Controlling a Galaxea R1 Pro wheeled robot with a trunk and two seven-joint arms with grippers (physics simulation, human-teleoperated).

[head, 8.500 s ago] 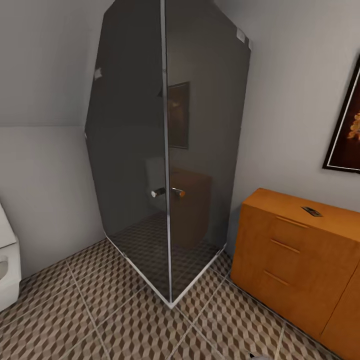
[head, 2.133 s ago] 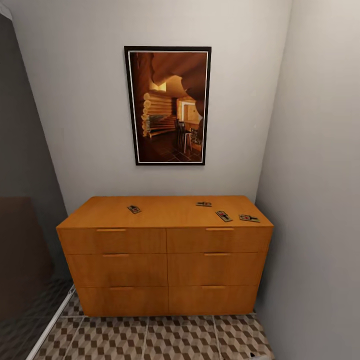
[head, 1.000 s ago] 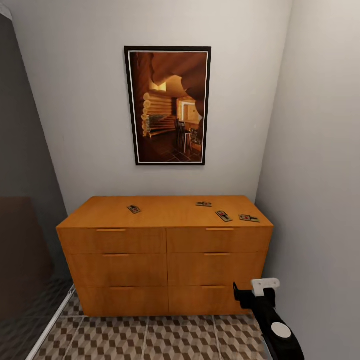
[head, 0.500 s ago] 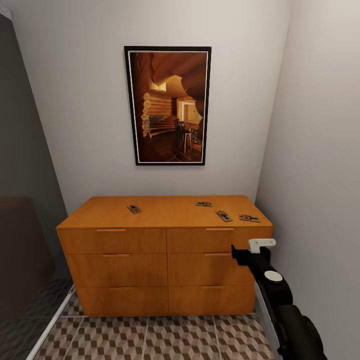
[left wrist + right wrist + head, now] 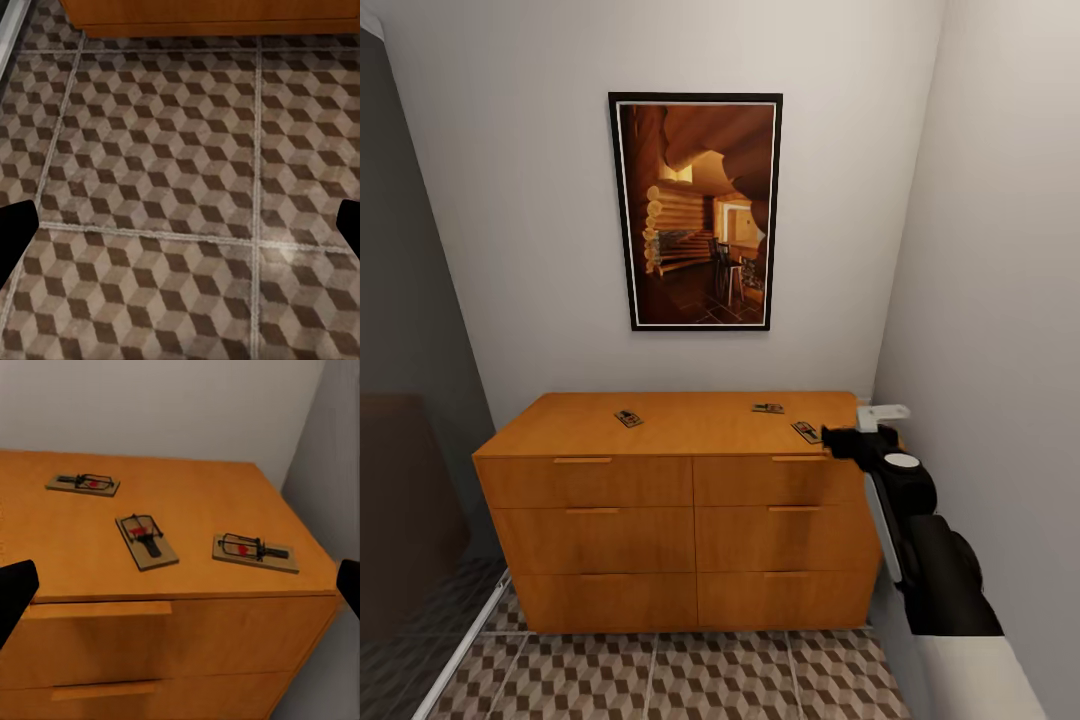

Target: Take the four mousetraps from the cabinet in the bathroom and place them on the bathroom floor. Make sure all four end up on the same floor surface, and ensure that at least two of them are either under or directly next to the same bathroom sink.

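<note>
Mousetraps (image 5: 146, 541) before wide-open right gripper (image 5: 180, 585)

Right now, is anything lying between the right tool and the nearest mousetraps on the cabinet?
No. In the right wrist view, only bare cabinet top lies ahead of the right tool, up to the middle mousetrap and the corner mousetrap.

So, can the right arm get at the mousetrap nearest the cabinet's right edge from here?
Probably yes. The right gripper hovers at the cabinet top's right end, jaws open, facing that mousetrap with nothing in between.
</note>
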